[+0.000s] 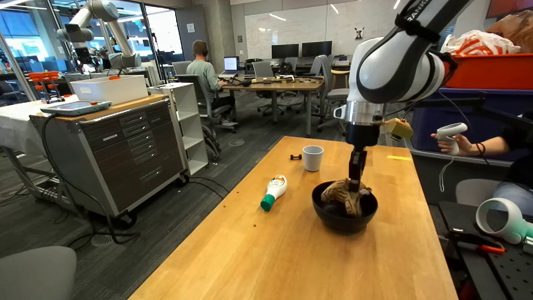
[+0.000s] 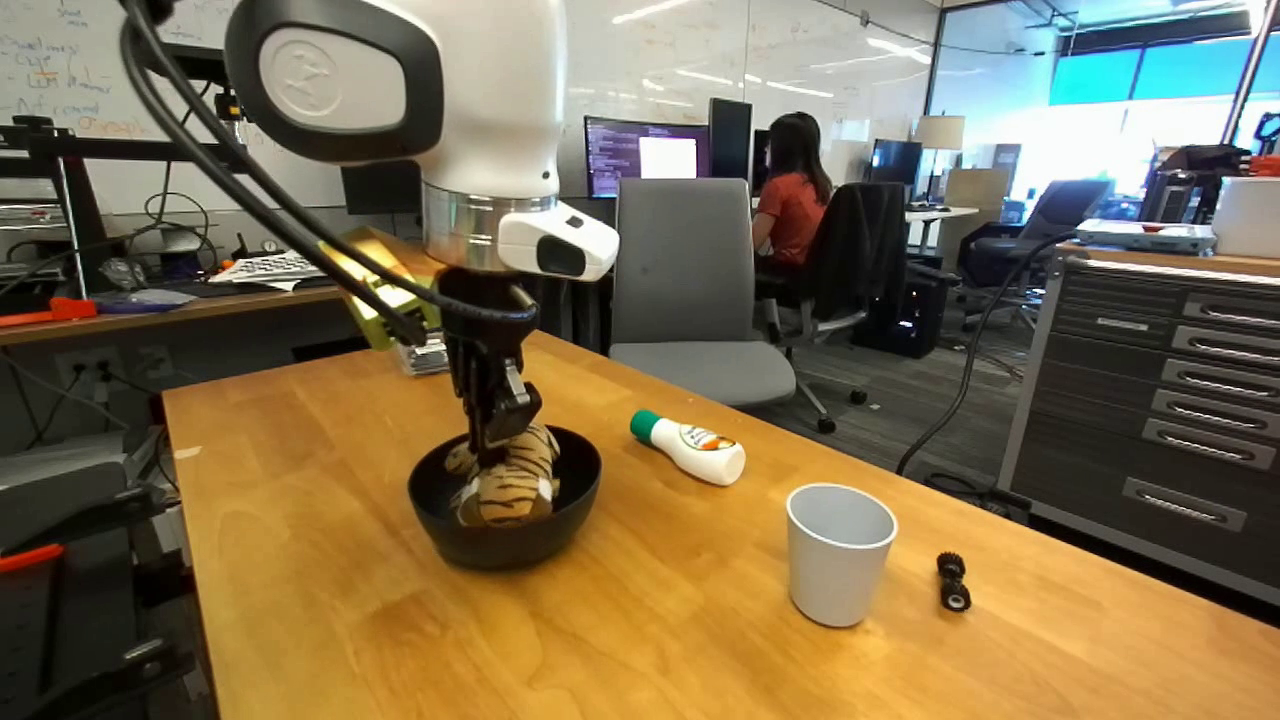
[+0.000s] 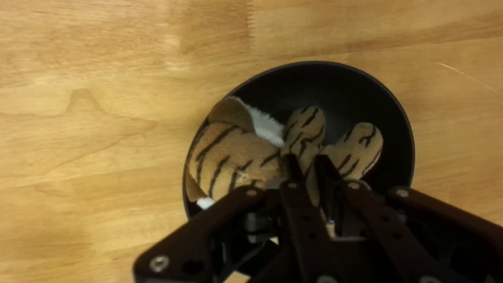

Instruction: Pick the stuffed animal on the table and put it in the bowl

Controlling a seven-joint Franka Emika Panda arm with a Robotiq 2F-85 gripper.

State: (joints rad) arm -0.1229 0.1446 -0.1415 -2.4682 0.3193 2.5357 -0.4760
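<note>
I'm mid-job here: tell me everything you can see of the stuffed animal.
The stuffed animal looks like soft tan-brown plush, with black tiger stripes, white fuzzy patches and two rounded limbs showing in the wrist view. It lies inside the black bowl, its bulkier part toward one side. The hand is nearly closed at its middle, apparently pinching it. Whether it rests on the bottom, I can't tell.

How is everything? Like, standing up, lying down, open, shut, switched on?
Bowl: upright, uncovered
Toy: inside the bowl
Jaws: nearly shut, toy between them
Cup: upright, open-topped
Bottle: lying on its side, cap on
Black thing: lying down
Drawers: shut
Laptop: open, switched on
Purple screen: lit
</note>
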